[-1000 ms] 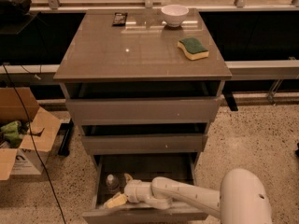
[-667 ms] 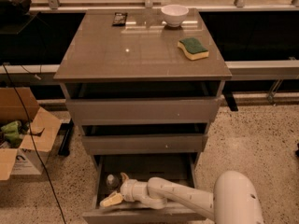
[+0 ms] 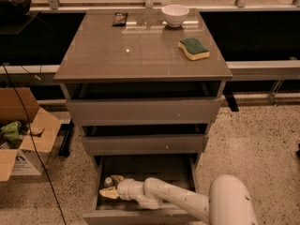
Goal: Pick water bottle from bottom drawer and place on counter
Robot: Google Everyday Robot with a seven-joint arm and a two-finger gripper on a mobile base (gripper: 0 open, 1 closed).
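Note:
The bottom drawer is pulled open at the foot of the cabinet. The water bottle lies at its left side; only its white cap and a bit of clear body show. My gripper reaches into the drawer from the right on its white arm. It is open, with one tan finger behind the bottle and one in front of it. The counter is the glossy grey-brown top above.
On the counter stand a white bowl, a green and yellow sponge and a small dark object. The two upper drawers are slightly open. An open cardboard box and a black cable are on the floor at the left.
My gripper has moved left and a little further back in the drawer, closing in on the bottle. Its fingers now stand on either side of the bottle.

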